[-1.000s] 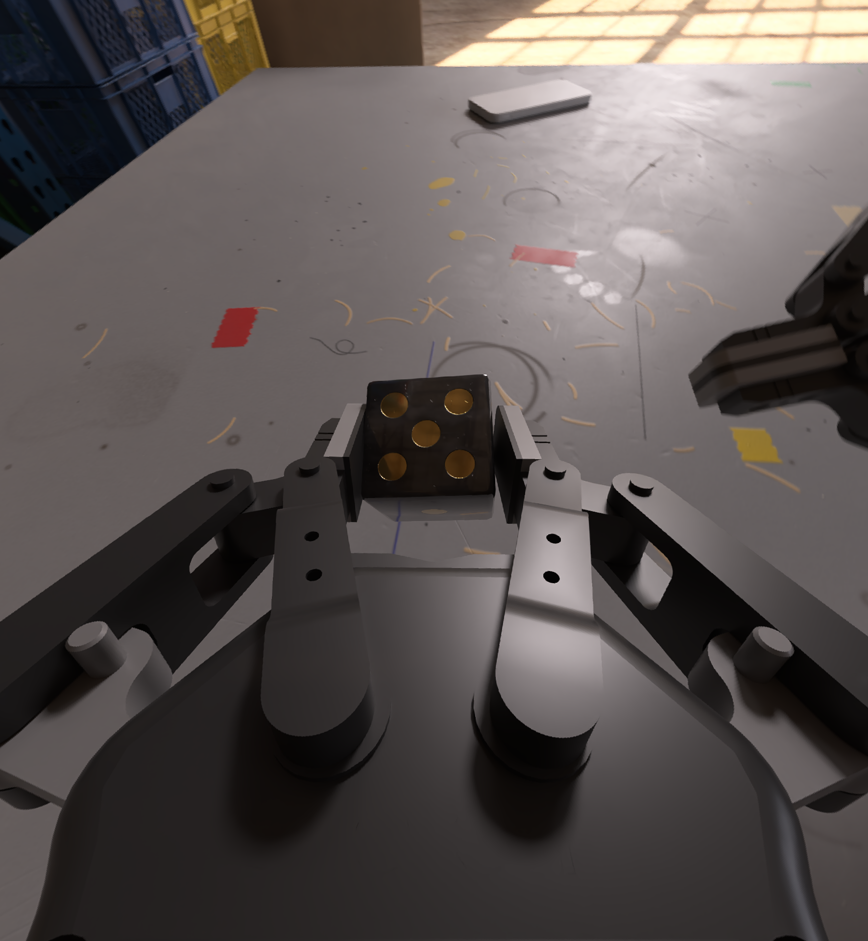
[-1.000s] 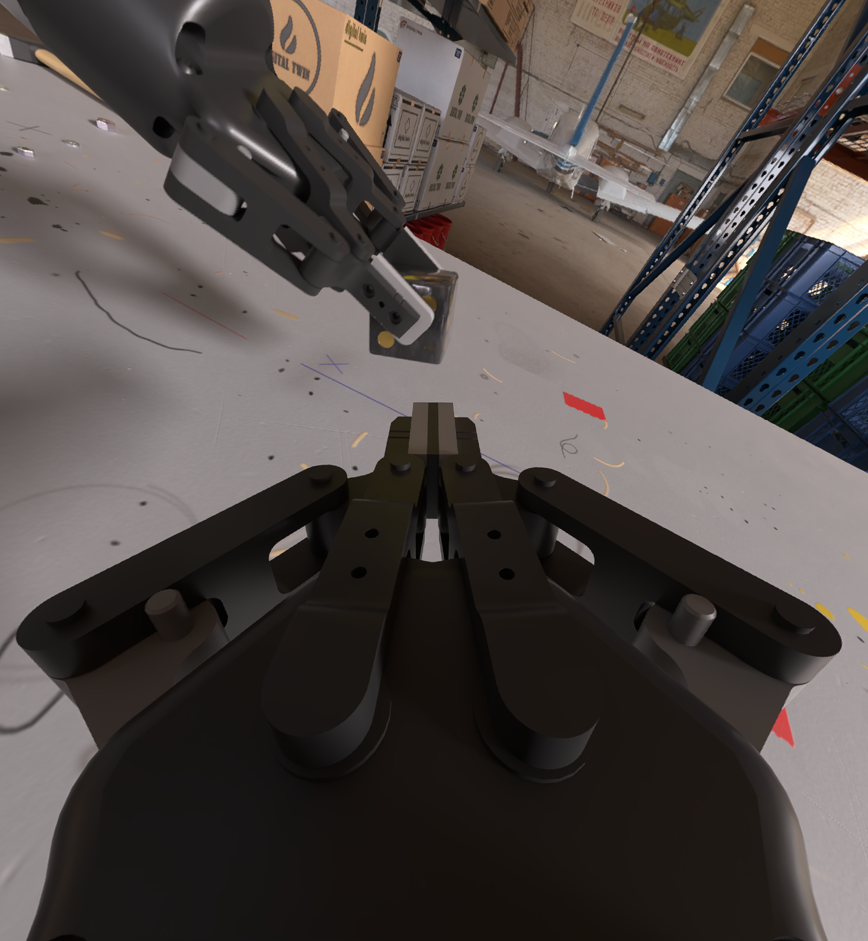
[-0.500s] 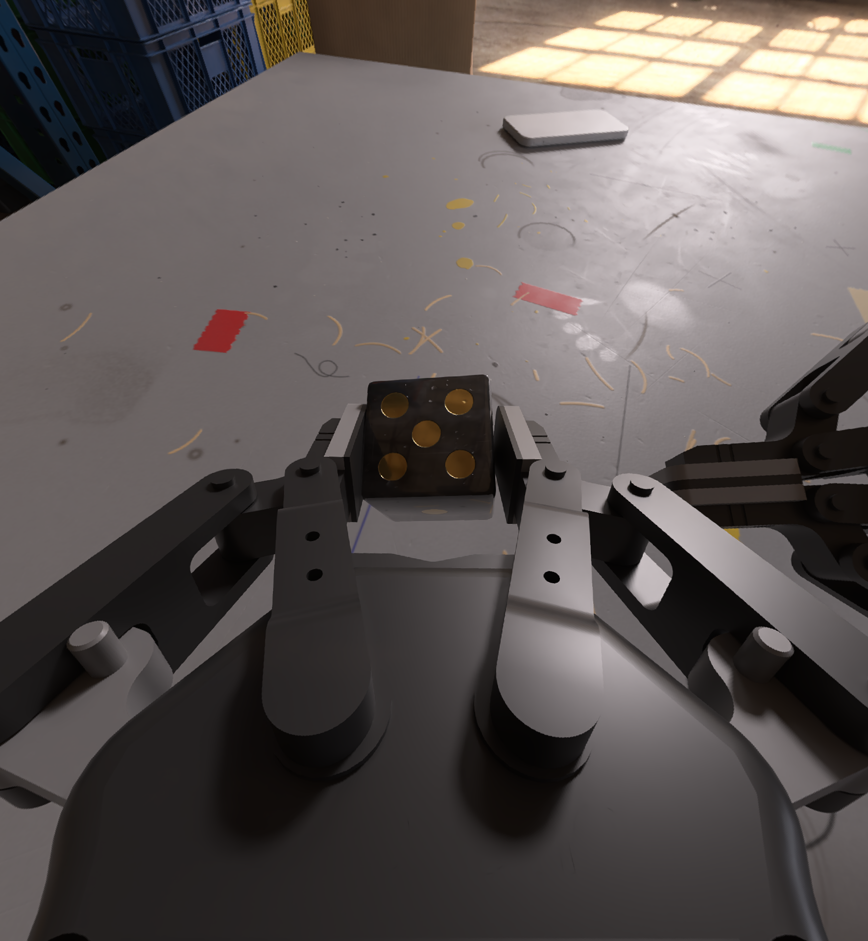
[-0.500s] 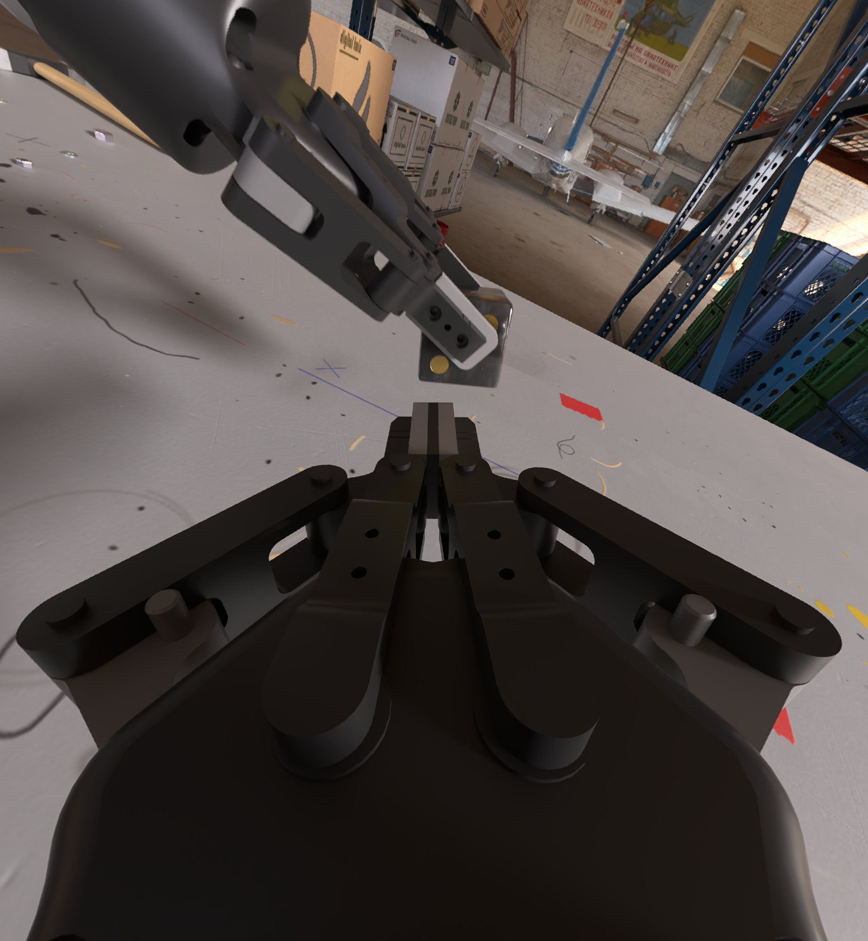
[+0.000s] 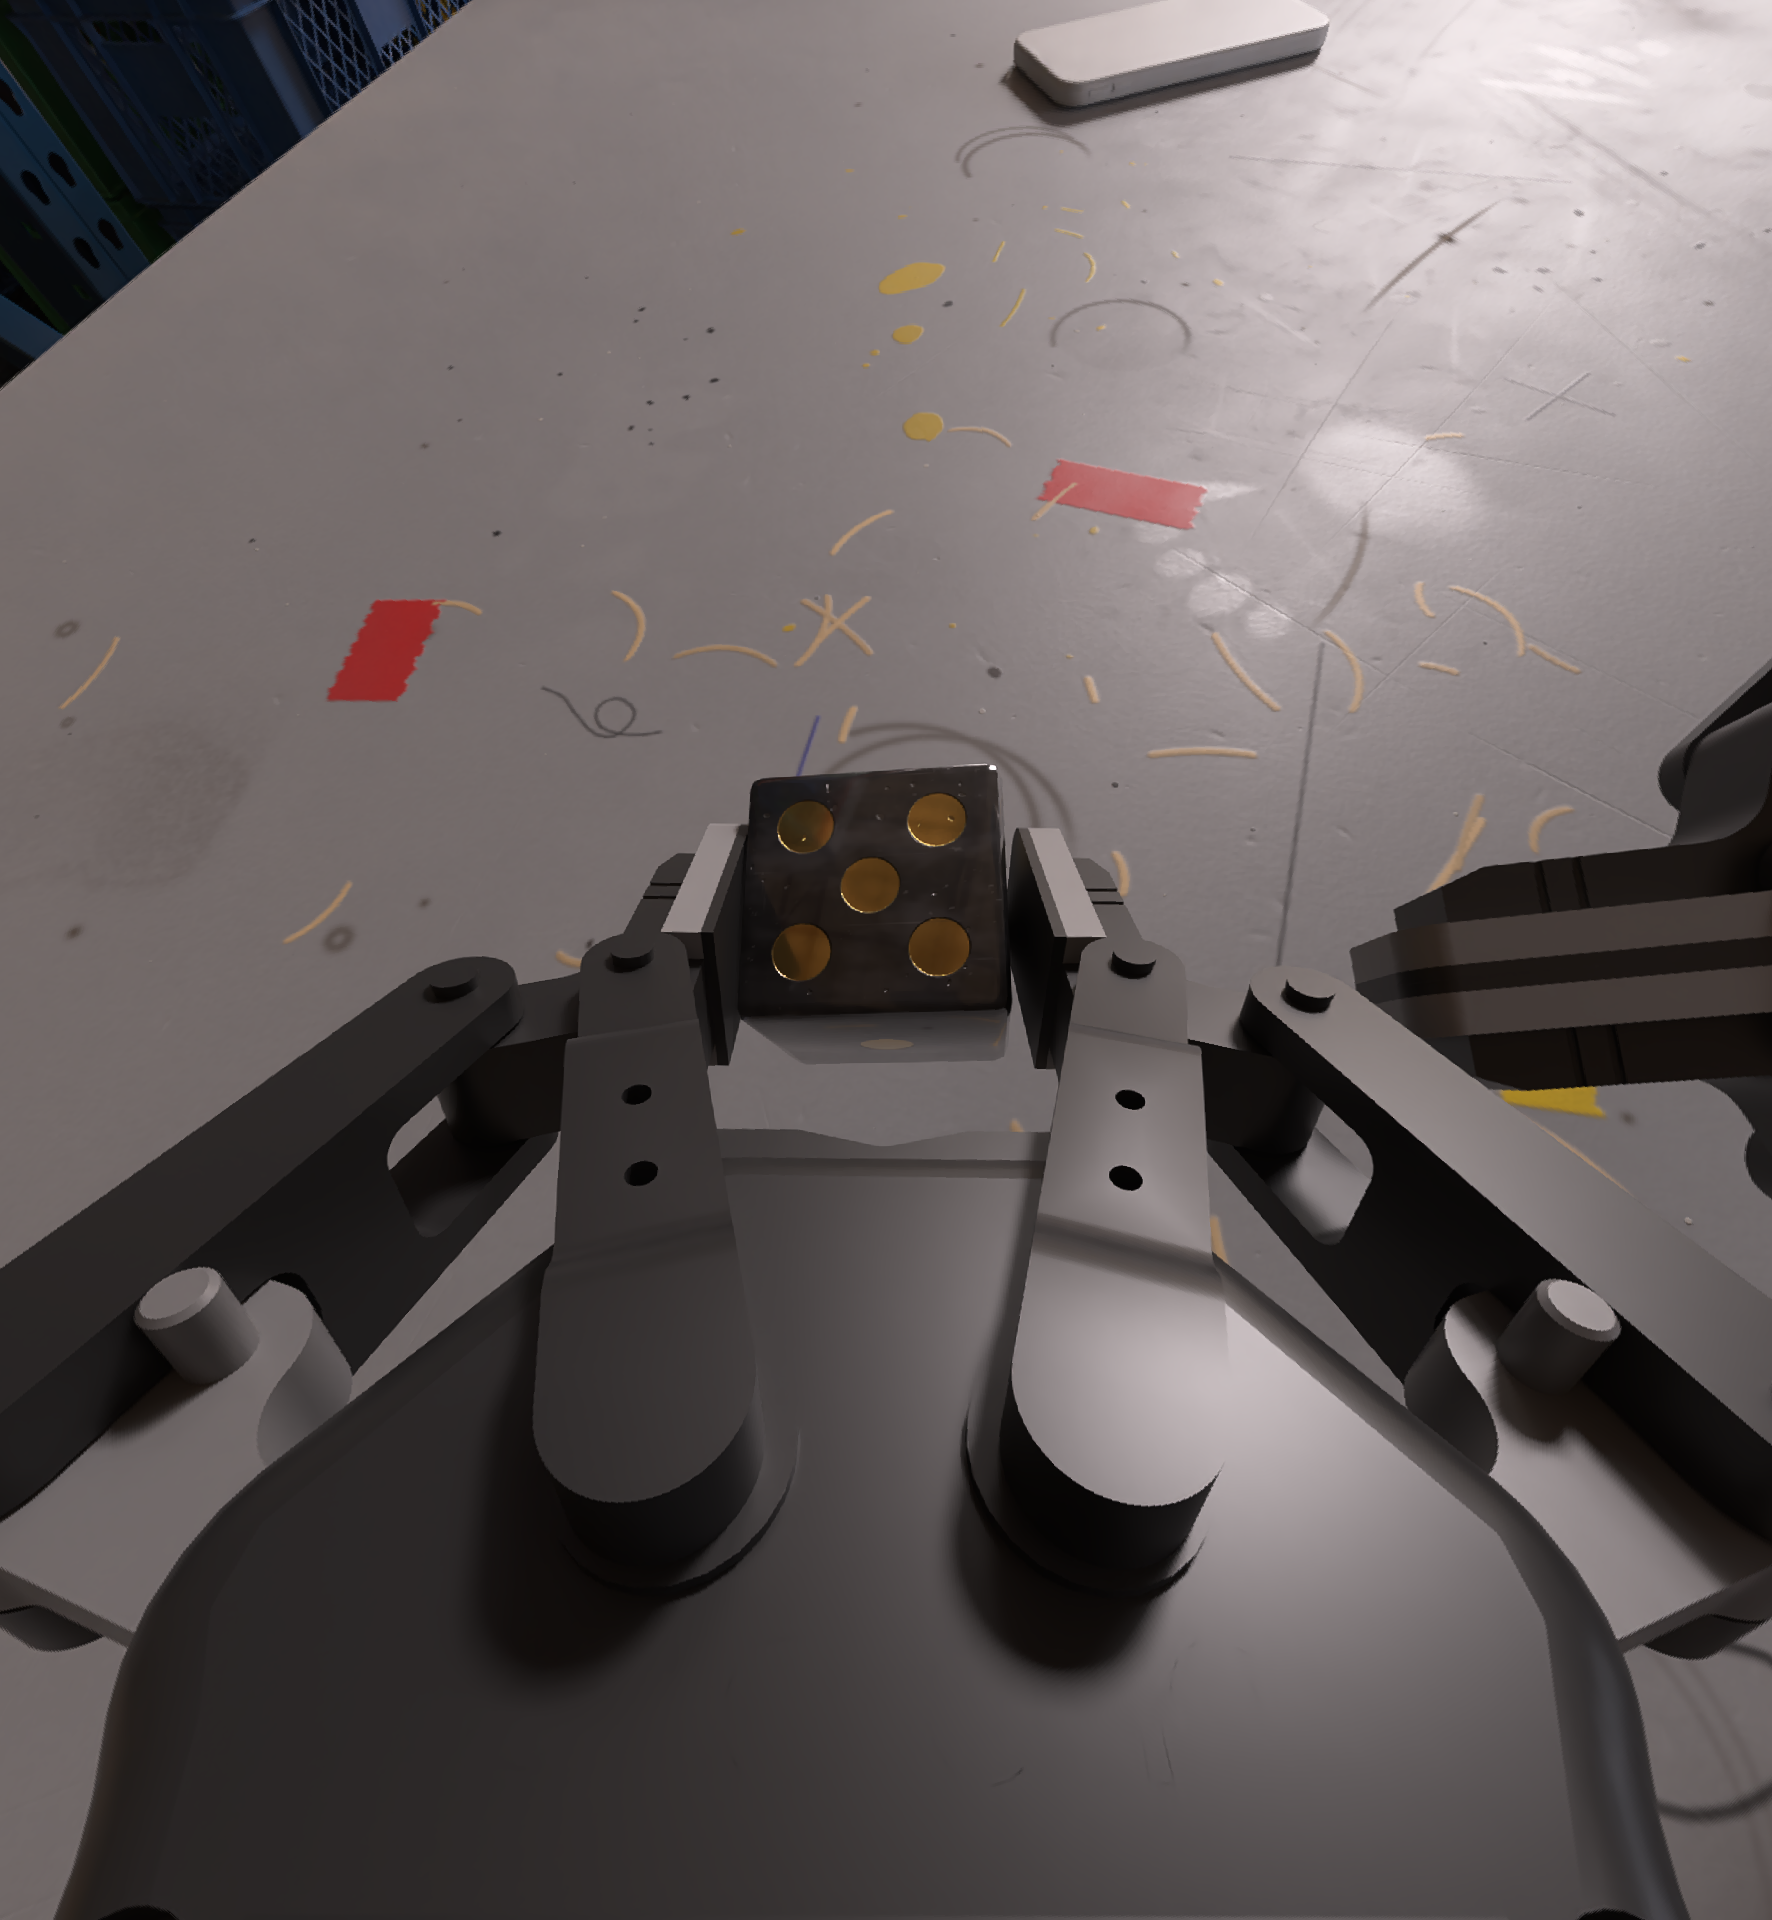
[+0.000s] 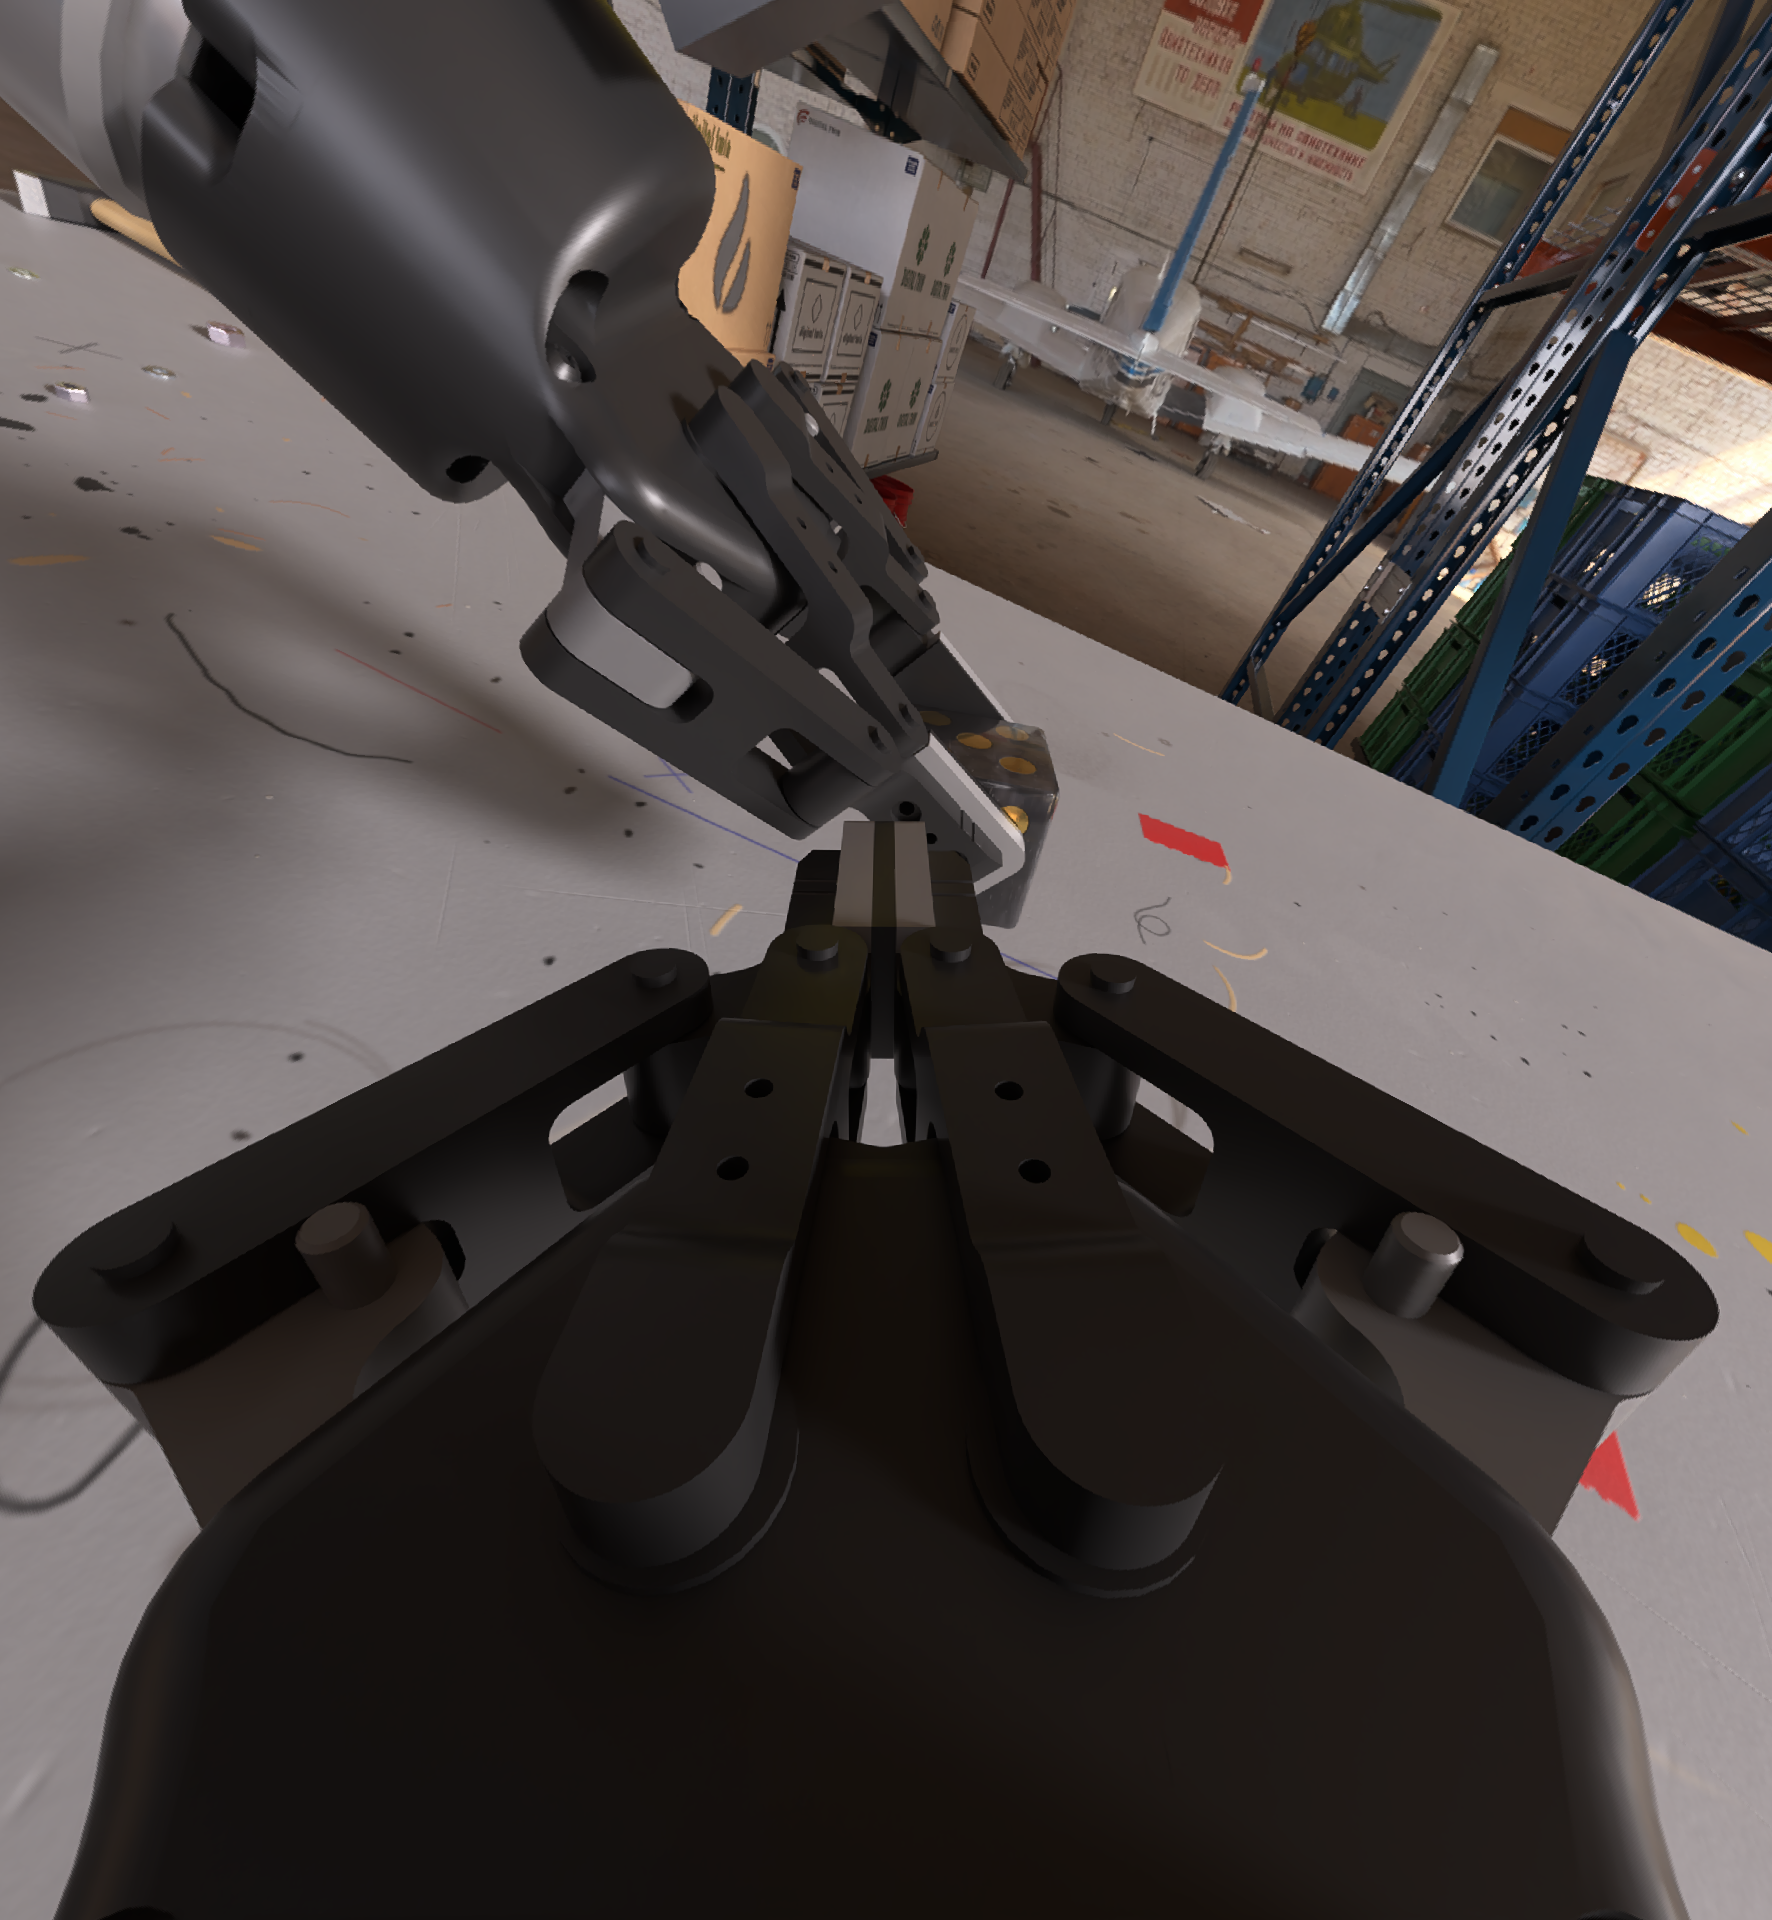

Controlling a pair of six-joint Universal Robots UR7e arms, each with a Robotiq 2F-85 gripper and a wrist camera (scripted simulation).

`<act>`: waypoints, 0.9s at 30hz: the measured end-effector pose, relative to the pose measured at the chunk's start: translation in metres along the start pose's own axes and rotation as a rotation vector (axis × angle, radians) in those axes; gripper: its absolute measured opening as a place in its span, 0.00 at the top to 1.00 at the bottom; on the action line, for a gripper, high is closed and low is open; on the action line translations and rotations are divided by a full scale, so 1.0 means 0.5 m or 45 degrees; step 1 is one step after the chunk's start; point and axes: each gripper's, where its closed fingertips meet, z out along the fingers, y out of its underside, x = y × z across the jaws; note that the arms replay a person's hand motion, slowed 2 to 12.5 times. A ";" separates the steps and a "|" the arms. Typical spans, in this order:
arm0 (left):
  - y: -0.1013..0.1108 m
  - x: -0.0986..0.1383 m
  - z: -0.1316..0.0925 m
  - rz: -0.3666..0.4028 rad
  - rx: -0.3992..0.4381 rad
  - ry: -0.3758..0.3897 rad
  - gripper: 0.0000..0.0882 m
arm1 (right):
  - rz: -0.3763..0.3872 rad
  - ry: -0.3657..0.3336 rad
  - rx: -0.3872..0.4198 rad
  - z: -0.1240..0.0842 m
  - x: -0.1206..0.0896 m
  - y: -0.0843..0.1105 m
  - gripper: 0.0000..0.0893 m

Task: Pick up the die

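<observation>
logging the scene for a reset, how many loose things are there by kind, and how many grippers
die: 1, black with gold pips, clamped in the left gripper
flat white slab: 1, lying on the table at the far end
grippers: 2, the left one and the right gripper, shut on nothing
wooden-handled tool: 1, lying on the table
small metal nuts: several, lying on the table
total: more than 4 loose things, 2 grippers

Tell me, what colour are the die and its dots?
The die is black with gold dots, seen best in the left wrist view.
</observation>
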 end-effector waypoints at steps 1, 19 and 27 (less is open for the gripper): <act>-0.001 0.002 0.001 0.000 0.000 0.003 0.51 | 0.001 0.000 0.001 0.000 0.000 0.000 1.00; -0.006 0.017 0.010 0.040 -0.023 0.050 0.51 | -0.010 -0.008 -0.001 0.000 -0.003 0.000 1.00; -0.003 0.018 0.011 0.034 -0.020 0.086 0.51 | -0.009 -0.013 0.002 0.000 -0.003 0.000 1.00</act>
